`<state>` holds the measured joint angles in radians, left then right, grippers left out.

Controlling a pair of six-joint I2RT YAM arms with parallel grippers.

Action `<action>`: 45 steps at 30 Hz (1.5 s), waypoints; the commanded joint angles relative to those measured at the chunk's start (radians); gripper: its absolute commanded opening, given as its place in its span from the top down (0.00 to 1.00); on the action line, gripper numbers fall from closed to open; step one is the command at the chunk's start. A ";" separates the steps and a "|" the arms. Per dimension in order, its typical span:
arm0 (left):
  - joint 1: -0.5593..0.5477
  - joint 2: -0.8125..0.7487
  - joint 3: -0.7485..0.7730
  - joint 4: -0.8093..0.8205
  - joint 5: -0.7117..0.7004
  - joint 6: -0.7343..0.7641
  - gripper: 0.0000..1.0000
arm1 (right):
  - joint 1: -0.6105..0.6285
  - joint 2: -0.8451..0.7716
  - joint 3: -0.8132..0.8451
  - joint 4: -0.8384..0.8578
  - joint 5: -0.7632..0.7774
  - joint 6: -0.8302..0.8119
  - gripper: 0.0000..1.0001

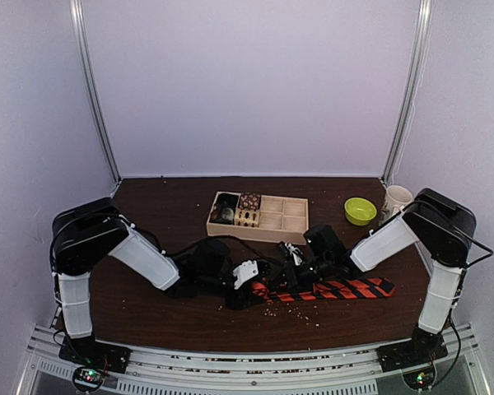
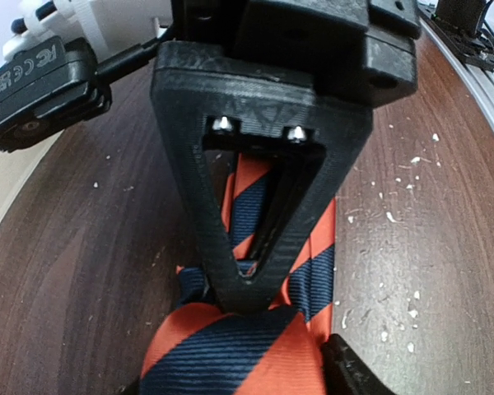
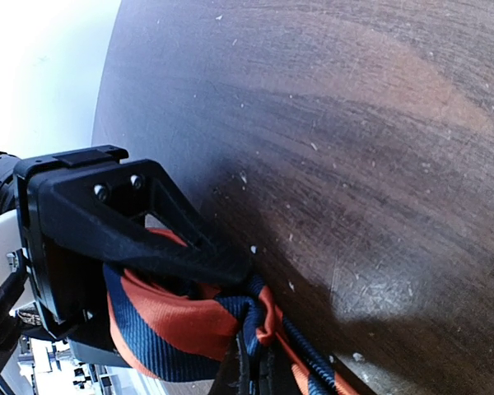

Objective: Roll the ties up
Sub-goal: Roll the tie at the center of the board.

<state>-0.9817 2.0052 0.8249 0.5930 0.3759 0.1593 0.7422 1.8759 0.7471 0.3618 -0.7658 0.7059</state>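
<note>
The tie [image 1: 346, 289], striped red-orange and dark, lies flat across the near middle of the table, its left end wound into a roll [image 2: 230, 350]. My right gripper [image 1: 281, 276] comes in from the right and is shut on the tie right beside the roll. In the left wrist view that same gripper [image 2: 247, 288] presses down on the tie just beyond the roll. My left gripper [image 2: 230, 380] meets it from the left, its fingers [image 2: 346, 370] against the roll's sides.
A wooden compartment tray [image 1: 288, 222] stands behind the grippers with small patterned fabric rolls [image 1: 249, 202] in its left cells. A green bowl [image 1: 360, 211] and a white mug [image 1: 395, 199] sit at the back right. Pale crumbs [image 1: 292, 311] dot the table.
</note>
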 commanded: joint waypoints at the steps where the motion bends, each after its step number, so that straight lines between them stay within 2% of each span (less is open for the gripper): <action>1: -0.009 0.000 0.028 -0.047 -0.015 -0.001 0.51 | 0.013 0.031 -0.035 -0.035 0.039 -0.007 1.00; 4: -0.009 -0.005 0.047 -0.127 -0.019 0.028 0.64 | 0.010 0.009 -0.042 -0.046 0.036 -0.012 1.00; 8: -0.011 -0.021 0.051 -0.250 -0.046 0.071 0.72 | -0.012 -0.085 -0.067 -0.058 0.018 0.005 0.78; 10: -0.011 -0.027 0.048 -0.300 -0.054 0.091 0.73 | -0.022 -0.151 -0.078 -0.057 0.012 0.021 0.66; 13: -0.011 -0.030 0.045 -0.352 -0.079 0.118 0.74 | -0.021 -0.211 -0.065 -0.080 0.001 0.041 0.55; 16: -0.011 -0.027 0.053 -0.387 -0.093 0.143 0.74 | -0.014 -0.207 -0.050 -0.047 -0.027 0.095 0.49; 19: -0.010 -0.023 0.063 -0.401 -0.093 0.151 0.74 | 0.013 -0.171 -0.013 -0.063 -0.027 0.102 0.48; 22: -0.011 -0.021 0.066 -0.402 -0.093 0.156 0.74 | 0.037 -0.121 0.020 -0.084 -0.014 0.097 0.52; 25: -0.011 -0.021 0.065 -0.403 -0.094 0.160 0.73 | 0.042 -0.093 0.026 -0.096 -0.004 0.091 0.62; 28: -0.011 -0.021 0.059 -0.395 -0.099 0.166 0.73 | 0.042 -0.094 0.014 -0.115 0.015 0.079 0.95; 29: -0.011 -0.020 0.057 -0.390 -0.103 0.166 0.71 | 0.041 -0.100 0.006 -0.120 0.022 0.078 1.00; 31: -0.010 -0.022 0.052 -0.372 -0.109 0.161 0.66 | 0.039 -0.108 -0.013 -0.122 0.028 0.079 1.00; 34: -0.008 -0.033 0.046 -0.335 -0.103 0.143 0.50 | 0.036 -0.116 -0.051 -0.097 0.026 0.094 1.00; 38: 0.000 -0.069 0.014 -0.220 -0.083 0.101 0.33 | 0.024 -0.111 -0.100 -0.072 0.029 0.107 1.00; 45: -0.002 -0.082 -0.078 0.061 -0.006 0.015 0.14 | -0.035 -0.077 -0.158 -0.031 0.044 0.099 1.00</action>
<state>-0.9882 1.9285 0.8085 0.4690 0.3222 0.2367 0.7372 1.7691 0.6353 0.3882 -0.7773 0.8150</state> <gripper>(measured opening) 0.833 0.023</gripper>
